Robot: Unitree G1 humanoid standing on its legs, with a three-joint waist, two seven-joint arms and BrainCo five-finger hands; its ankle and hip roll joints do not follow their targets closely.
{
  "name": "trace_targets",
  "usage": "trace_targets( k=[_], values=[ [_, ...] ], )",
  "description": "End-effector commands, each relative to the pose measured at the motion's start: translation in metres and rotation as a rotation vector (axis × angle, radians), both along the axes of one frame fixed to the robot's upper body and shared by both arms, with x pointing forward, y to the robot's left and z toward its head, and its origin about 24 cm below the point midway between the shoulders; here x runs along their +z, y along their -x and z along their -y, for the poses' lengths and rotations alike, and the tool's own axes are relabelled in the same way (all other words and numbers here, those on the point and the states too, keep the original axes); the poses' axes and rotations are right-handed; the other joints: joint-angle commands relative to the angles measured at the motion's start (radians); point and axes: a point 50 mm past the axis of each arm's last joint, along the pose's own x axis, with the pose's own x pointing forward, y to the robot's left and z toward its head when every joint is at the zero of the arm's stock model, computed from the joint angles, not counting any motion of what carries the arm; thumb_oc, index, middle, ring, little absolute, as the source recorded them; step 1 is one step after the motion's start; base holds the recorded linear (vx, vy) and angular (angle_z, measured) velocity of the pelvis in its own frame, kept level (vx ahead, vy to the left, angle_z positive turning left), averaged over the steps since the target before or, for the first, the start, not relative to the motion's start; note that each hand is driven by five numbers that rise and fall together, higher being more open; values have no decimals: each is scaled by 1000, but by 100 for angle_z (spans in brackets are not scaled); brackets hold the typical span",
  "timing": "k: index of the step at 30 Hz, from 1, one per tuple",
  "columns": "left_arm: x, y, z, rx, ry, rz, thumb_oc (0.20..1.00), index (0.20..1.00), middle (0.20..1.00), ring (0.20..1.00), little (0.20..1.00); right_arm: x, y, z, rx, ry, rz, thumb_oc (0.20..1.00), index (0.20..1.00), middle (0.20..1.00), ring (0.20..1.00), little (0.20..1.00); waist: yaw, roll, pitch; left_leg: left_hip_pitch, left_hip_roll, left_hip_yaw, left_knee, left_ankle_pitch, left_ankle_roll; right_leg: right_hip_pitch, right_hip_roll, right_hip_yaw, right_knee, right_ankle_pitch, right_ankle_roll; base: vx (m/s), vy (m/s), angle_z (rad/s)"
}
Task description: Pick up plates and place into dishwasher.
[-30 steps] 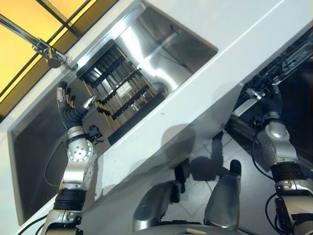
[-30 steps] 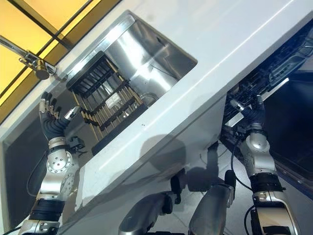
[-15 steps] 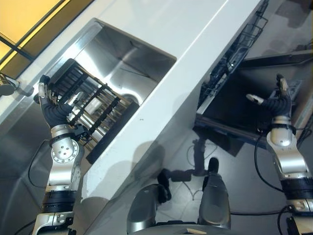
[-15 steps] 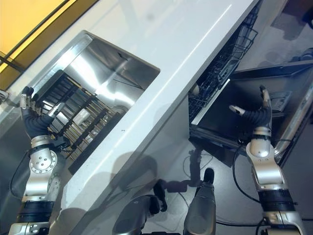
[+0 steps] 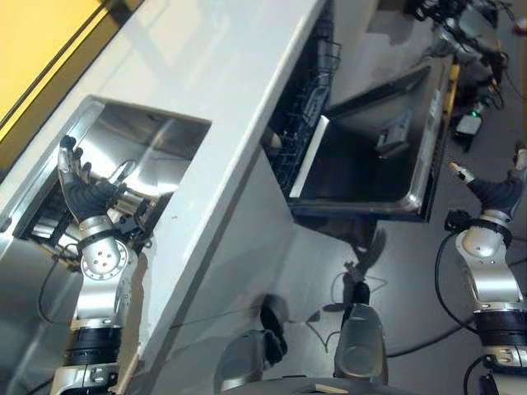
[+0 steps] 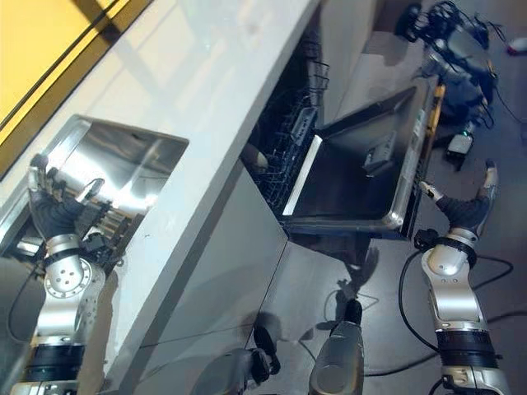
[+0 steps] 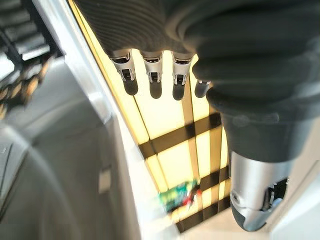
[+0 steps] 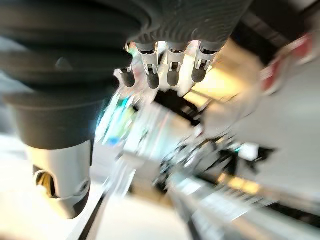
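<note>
Both hands are empty, fingers spread: left hand [image 5: 82, 191] above the sink [image 5: 165, 136], right hand [image 6: 469, 210] well right of the open dishwasher [image 5: 362, 164]. Reaching stage; next, find a plate, none visible.

From my seat the sink [image 5: 156, 144] reads as brushed steel, shiny with soft glare. The counter [image 5: 222, 107] looks smooth, glossy white. The dishwasher door [image 5: 370, 156] shows a dull grey metal lining, and its rack [image 5: 300, 90] is thin dark coated wire.
</note>
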Motion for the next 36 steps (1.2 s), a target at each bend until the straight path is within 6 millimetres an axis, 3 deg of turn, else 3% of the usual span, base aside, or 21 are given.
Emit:
trace_targets(
  k=[1, 5, 9, 13, 15, 21, 25, 32, 36],
  values=[
    [13, 5, 0, 27, -26, 99, 1000, 1000, 1000, 1000, 1000, 13, 7, 1, -69, -39, 165, 1000, 1000, 1000, 1000, 1000, -15, 50, 6, -80, 1, -28, 28, 43, 13, -29, -63, 52, 167, -86, 23, -55, 116, -29],
    [8, 2, 5, 13, 8, 102, 1000, 1000, 1000, 1000, 1000, 5, 3, -5, -93, -61, 157, 1000, 1000, 1000, 1000, 1000, -34, 92, 31, -89, -14, -8, 29, 37, 14, -74, -74, 77, 206, -113, 21, -32, 142, -20],
    [7, 0, 10, -3, 21, 99, 1000, 1000, 1000, 1000, 1000, -19, -2, -14, -20, -197, 117, 1000, 1000, 1000, 1000, 1000, -43, 120, 40, -95, -26, 10, 33, 33, 18, -97, -88, 86, 221, -118, 17, 23, 99, -12],
    [8, -5, 15, -27, 16, 93, 1000, 1000, 1000, 1000, 1000, -41, -8, -21, 152, -496, 215, 1000, 1000, 1000, 1000, 1000, -36, 148, 50, -121, -38, 17, 62, 24, 21, -125, -116, 85, 246, -121, 10, 8, 42, 0],
    [11, -10, 19, -37, 13, 96, 1000, 1000, 1000, 1000, 1000, -38, -17, -21, 220, -617, 308, 1000, 1000, 1000, 1000, 1000, -28, 162, 58, -148, -46, 12, 81, 20, 19, -151, -131, 85, 266, -121, 9, -52, -2, 10],
    [26, -23, 23, -78, -18, 124, 1000, 1000, 1000, 1000, 1000, 7, -54, -20, 424, -791, 590, 1000, 1000, 1000, 1000, 1000, 0, 226, 97, -227, -80, -22, 111, 21, 16, -233, -159, 114, 326, -121, 10, -63, -56, 15],
    [33, -23, 22, -106, -34, 148, 1000, 1000, 1000, 1000, 1000, 44, -73, -26, 558, -707, 607, 1000, 1000, 1000, 1000, 1000, 15, 259, 117, -248, -95, -42, 111, 21, 15, -262, -171, 130, 331, -112, 12, 2, -28, 6],
    [40, -23, 20, -119, -53, 158, 1000, 1000, 1000, 1000, 1000, 92, -80, -39, 757, -529, 669, 1000, 1000, 1000, 1000, 1000, 26, 271, 122, -279, -93, -47, 121, 21, 15, -299, -175, 144, 340, -108, 16, 2, -34, -1],
    [41, -22, 17, -122, -44, 159, 1000, 1000, 1000, 1000, 1000, 117, -77, -63, 880, -382, 646, 1000, 1000, 1000, 1000, 1000, 27, 266, 123, -283, -92, -58, 120, 20, 16, -306, -168, 154, 334, -100, 17, 12, -15, -2]
  ],
)
